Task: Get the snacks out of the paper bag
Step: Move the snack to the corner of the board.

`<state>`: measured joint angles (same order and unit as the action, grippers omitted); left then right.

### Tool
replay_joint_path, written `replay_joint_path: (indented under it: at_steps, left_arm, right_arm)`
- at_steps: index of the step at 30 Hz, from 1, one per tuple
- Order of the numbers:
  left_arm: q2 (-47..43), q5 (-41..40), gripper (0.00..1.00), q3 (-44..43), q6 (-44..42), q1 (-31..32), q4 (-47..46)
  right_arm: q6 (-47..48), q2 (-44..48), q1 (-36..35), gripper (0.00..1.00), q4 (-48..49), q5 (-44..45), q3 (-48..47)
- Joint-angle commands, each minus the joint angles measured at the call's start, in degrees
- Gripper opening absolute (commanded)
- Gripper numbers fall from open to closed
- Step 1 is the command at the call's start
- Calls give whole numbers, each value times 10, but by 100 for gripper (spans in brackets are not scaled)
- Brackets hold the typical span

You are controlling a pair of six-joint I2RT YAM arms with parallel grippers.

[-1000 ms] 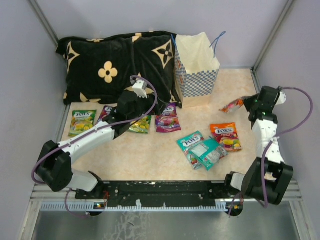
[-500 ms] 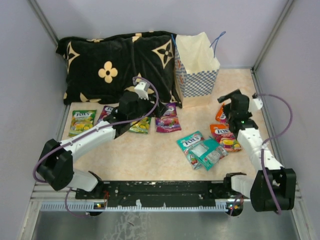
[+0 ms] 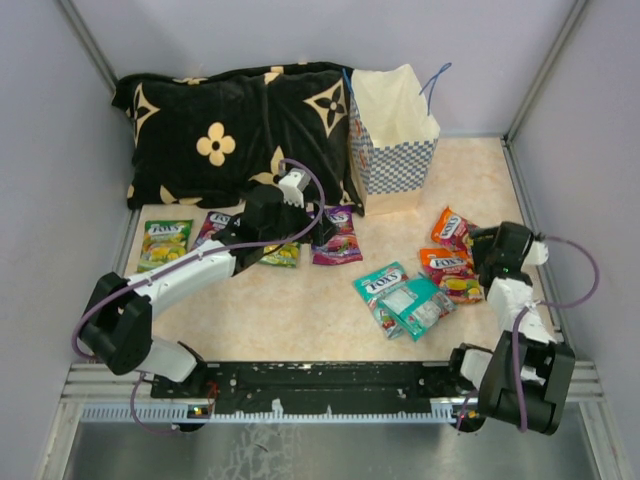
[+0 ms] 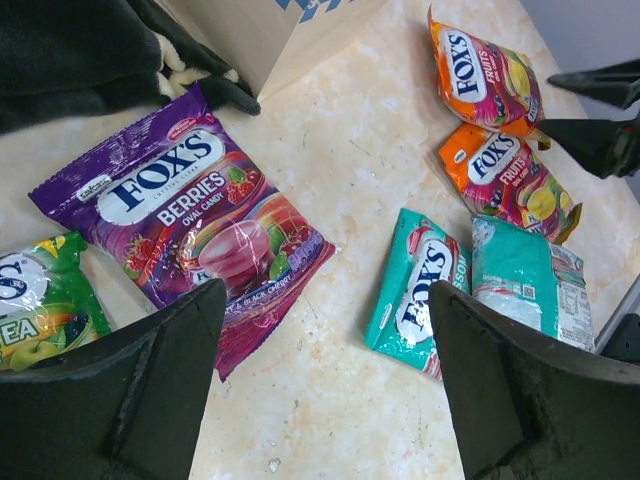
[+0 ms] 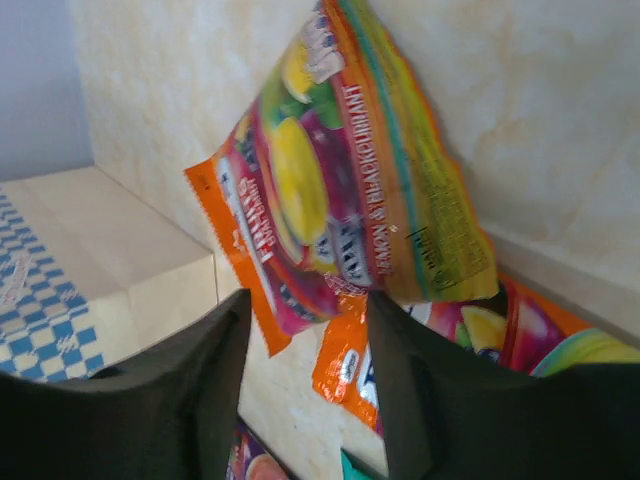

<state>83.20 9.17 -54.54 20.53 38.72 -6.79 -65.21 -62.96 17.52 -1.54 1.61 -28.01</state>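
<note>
Snacks (image 3: pixel 405 295) lie across the surface (image 3: pixel 300 310), near side of the upright bag (image 3: pixel 392 150) at far centre. Right hand (image 5: pixel 308 300), jaws apart, sits just beside the far-right orange packet (image 3: pixel 450 225). Left hand (image 4: pixel 325 300) is also apart. Lift clear, then enter the bag vertically.

Left of the paper bag (image 3: pixel 392 165), the left arm (image 3: pixel 190 270) hid parts of a green packet (image 3: pixel 283 256) and a magenta packet (image 3: pixel 212 224)

- The snacks (image 4: pixel 200 225) under my left wrist: glossy, crinkled plastic film that catches the light.
- The paper bag (image 3: pixel 392 165): matt paper, printed outside, plain cream inside.
- The cushion (image 3: pixel 210 130): black plush cloth with a soft nap.
- The table (image 4: pixel 340 160): smooth, marbled cream top, faintly scuffed.
- My left fingers (image 4: pixel 130 400): matt black plastic.
</note>
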Motion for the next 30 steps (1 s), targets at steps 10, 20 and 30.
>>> replay_joint_path:
  at_steps: [10,20,30]
  left_arm:
    - [-10,17,88,-1,-23,-5,25]
    - [30,-28,88,-35,-29,-10,69]
    - [57,-26,88,-40,-17,-17,99]
  right_arm:
    - [-15,-265,71,38,235,-169,-28]
    - [223,-521,71,57,76,-301,-360]
    - [405,-706,33,68,-212,-229,-740]
